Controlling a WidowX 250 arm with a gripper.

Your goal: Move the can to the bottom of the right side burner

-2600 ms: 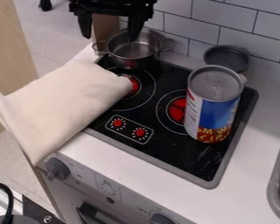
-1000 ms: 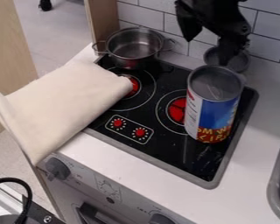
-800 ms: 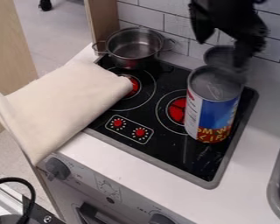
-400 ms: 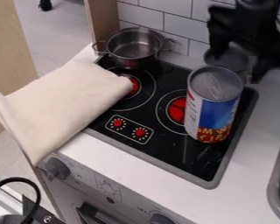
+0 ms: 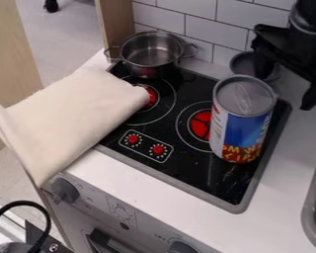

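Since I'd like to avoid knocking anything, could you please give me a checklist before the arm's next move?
1. Hand open: ok.
2. Can upright: ok.
3. Can between the fingers: not ok, the hand is up and to the right of it in view.
4. Cloth off the right burner: ok, it partly covers the left burner.
5. Fingertip clearance from the can's rim: cannot tell.

Shiny metal pot; matt cream cloth; glossy black stovetop; glossy tiles; smooth wood panel.
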